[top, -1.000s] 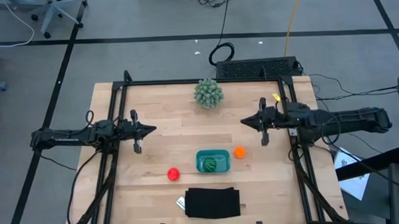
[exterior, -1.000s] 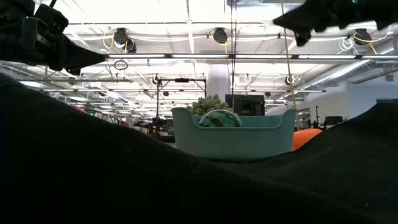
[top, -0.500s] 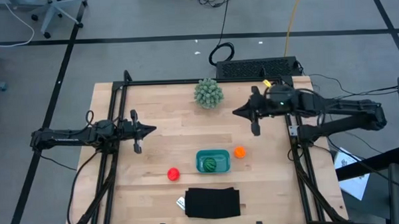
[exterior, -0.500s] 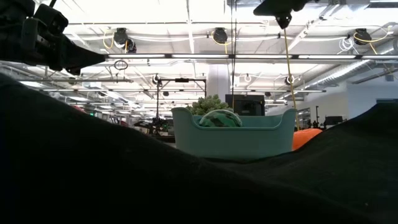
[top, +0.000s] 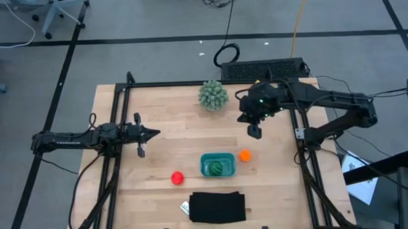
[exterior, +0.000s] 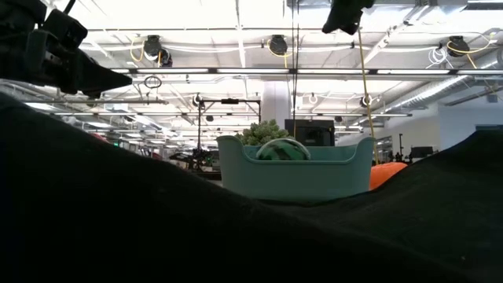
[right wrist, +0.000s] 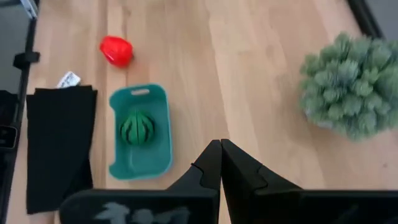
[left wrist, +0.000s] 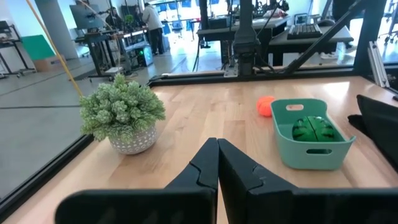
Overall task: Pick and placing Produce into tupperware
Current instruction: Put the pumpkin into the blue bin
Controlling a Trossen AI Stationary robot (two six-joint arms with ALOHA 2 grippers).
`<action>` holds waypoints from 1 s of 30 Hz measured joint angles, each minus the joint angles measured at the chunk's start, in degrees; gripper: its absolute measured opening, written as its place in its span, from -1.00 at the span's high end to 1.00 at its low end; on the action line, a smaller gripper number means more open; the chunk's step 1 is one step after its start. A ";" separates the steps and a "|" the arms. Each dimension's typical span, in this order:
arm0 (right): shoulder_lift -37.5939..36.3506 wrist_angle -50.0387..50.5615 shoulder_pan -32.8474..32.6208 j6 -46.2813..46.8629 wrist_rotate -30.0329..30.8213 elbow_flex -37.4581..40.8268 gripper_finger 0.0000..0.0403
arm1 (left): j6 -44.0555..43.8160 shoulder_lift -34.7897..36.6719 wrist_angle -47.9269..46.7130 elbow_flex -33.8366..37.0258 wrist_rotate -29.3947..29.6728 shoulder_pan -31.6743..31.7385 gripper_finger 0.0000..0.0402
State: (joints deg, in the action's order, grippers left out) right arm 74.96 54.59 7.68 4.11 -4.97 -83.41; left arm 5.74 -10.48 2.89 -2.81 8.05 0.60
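Observation:
The teal tupperware [top: 216, 164] sits near the table's near edge, and the green striped melon ball [top: 213, 168] lies inside it; both show in the right wrist view as tupperware [right wrist: 140, 132] and melon [right wrist: 137, 127]. The orange ball [top: 245, 155] rests on the table just right of the tupperware. The red tomato ball [top: 177, 177] rests on the table to its left. My right gripper [top: 254, 132] is shut and raised above the table, far of the orange ball, pointing down. My left gripper [top: 141, 136] is shut and waits at the table's left.
A spiky pale-green plant in a pot [top: 213, 95] stands near the far edge, left of my right arm. A flat black rectangle [top: 217, 206] lies at the near edge, with a small white tag [top: 185, 207] beside it. Bare wood lies between the two grippers.
My right gripper has swung from the table's right side toward the middle and the far edge, rising and tipping from level to pointing down. It has stayed shut. The melon in the tupperware looks slightly shifted.

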 joint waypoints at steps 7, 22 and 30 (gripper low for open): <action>5.00 9.89 1.98 1.04 -2.85 -4.15 1.00 | -0.08 0.00 0.18 0.00 0.00 0.01 0.97; 11.78 16.67 1.76 -0.35 -10.29 -4.21 1.00 | -0.07 0.00 0.15 -0.02 0.00 0.00 0.97; 11.78 19.99 -0.20 -3.69 -10.56 -4.21 0.76 | -0.22 0.00 -0.52 -0.02 0.00 0.00 0.97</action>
State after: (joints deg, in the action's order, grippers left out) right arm 86.74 74.59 7.49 0.42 -15.52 -87.61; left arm 5.52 -10.48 2.37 -2.83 8.05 0.60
